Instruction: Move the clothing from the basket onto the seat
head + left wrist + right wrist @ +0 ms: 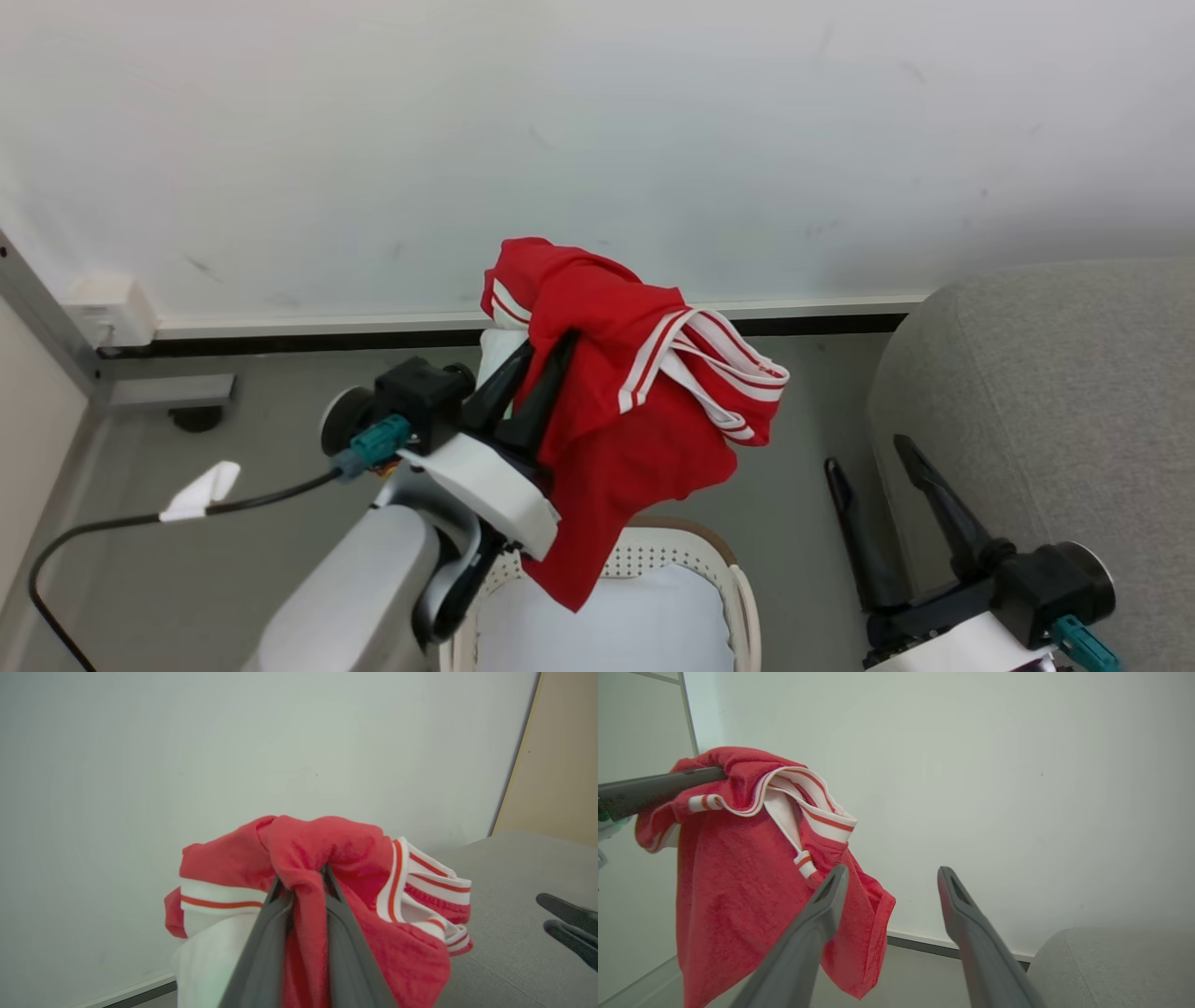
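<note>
Rising from seven o'clock in the head view, the left gripper clamped tight on a bunched fold near the top of the clothing, both fingers pressed into the red fabric. Held up in the air near the centre, hanging over the basket at six o'clock, with a pale cloth lying inside; cannot tell whether the lowest corner touches the rim. Seems soft, light and limp: drapes in loose folds, dangles freely below, probably swings easily and slips out of a thin pinch. Better to hold at a thick gathered bunch, as now, not at the white striped edge. At four o'clock, the right gripper empty, fingers spread apart, just beside the seat at three o'clock. Clothing not yet on the seat, apart from it.
</note>
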### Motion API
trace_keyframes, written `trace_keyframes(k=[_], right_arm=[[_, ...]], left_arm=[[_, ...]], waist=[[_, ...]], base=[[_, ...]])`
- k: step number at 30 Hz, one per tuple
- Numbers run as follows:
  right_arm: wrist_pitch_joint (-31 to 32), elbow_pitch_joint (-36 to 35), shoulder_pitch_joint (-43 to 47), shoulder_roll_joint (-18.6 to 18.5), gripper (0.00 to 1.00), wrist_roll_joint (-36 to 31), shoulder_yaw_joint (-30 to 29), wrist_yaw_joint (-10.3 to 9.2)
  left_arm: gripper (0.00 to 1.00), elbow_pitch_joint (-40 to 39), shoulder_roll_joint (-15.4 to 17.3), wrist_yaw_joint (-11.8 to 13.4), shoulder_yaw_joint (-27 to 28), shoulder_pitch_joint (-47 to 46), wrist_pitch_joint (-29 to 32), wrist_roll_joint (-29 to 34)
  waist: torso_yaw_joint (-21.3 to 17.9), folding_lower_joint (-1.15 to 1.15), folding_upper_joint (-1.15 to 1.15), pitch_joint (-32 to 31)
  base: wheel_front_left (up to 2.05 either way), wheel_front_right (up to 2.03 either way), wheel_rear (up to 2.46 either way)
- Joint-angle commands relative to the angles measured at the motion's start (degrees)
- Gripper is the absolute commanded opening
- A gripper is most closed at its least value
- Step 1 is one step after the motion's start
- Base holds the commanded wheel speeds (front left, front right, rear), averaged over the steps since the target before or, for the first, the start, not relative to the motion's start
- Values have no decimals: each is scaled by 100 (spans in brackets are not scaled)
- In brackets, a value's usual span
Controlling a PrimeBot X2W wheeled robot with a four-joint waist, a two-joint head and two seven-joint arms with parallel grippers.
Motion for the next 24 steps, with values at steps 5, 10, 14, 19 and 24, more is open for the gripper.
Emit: trace_keyframes(k=[5,10,14,19,24], right_arm=[[0,240,-284,-266,100,191,498,-12],[0,563,-621,-506,100,353,971,-12],[0,858,-887,-698,100,494,1254,-12],[0,1145,-1189,-947,100,684,1605,-12],[0,1371,-1515,-1135,100,957,2146,-12]], left_arm=[[0,-99,-140,-48,-203,122,-27,43],[0,-159,-292,-79,-430,185,-12,88],[0,-166,-370,-126,-593,235,-4,111],[0,-130,-435,-196,-811,276,54,143],[0,-127,-489,-254,-1014,306,69,161]], waist=[[198,0,0,15],[417,0,0,-19],[632,0,0,-56],[907,0,0,-85],[1157,0,0,-113]], base=[[0,0,0],[0,0,0],[0,0,0],[0,0,0],[0,0,0]])
